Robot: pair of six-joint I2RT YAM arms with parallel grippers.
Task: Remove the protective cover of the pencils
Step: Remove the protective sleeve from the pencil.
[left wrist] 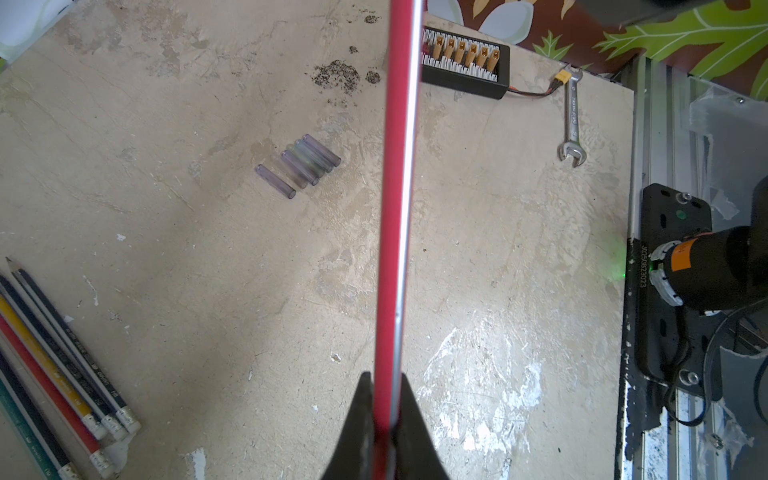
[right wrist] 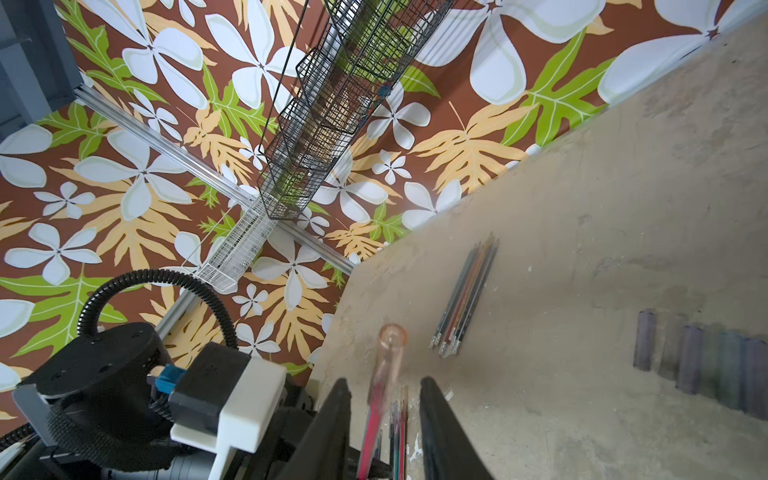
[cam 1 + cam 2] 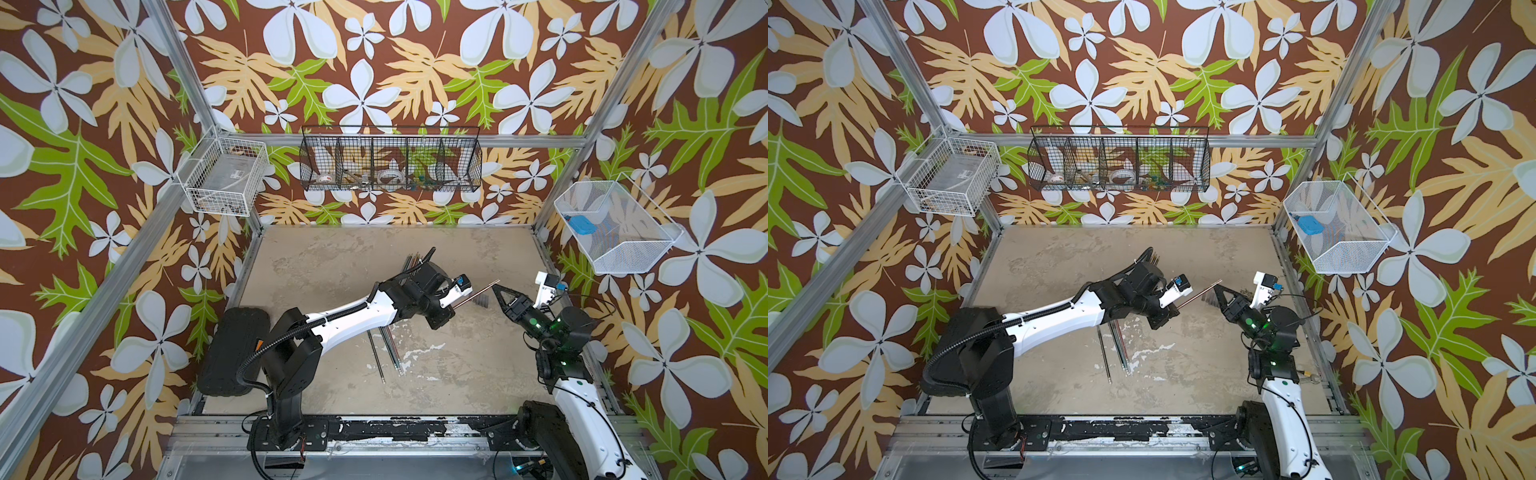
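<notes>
Clamping a red pencil between fully closed fingers, the left gripper holds it clear of the table, with the shaft running toward 2 o'clock in both top views. The right gripper stands partly open, with a gap either side of the shaft and gripping nothing. The smoky cap on the pencil's tip projects just past its fingertips. Loose caps lie on the table near 8 o'clock of the right gripper, and spare pencils lie at 8 o'clock of the left gripper.
</notes>
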